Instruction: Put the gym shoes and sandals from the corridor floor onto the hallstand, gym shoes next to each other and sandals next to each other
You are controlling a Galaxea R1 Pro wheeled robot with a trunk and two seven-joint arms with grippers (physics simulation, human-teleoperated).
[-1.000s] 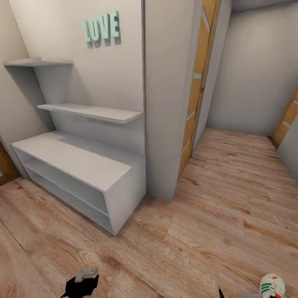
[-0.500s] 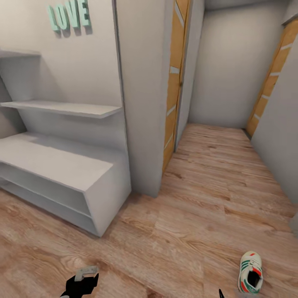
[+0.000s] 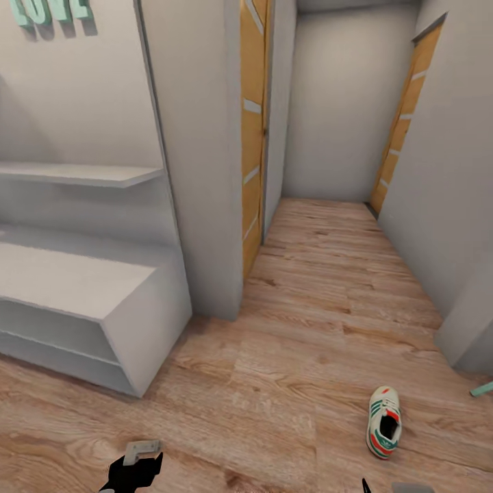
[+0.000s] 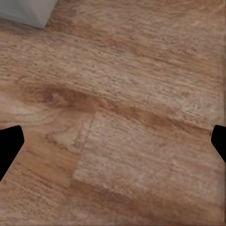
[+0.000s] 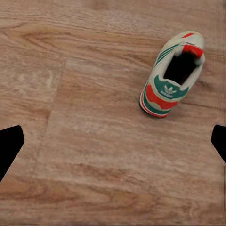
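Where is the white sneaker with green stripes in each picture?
Head view: the white sneaker with green stripes stands on the floor, lower right.
Right wrist view: the same sneaker, heel toward the camera.
Left wrist view: not in this picture.
Shared landmark: the light brown wood-plank floor.

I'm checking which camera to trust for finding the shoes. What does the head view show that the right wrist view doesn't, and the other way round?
Head view alone: the hallstand at the left with its bench top and open shelves, the corridor doors, and the left gripper at the lower edge.

Right wrist view alone: the shoe's heel up close, its red-orange patch and green heel panel bearing a logo.

Both: one gym shoe standing upright on the corridor floor, apart from the rack, with nothing gripping it.
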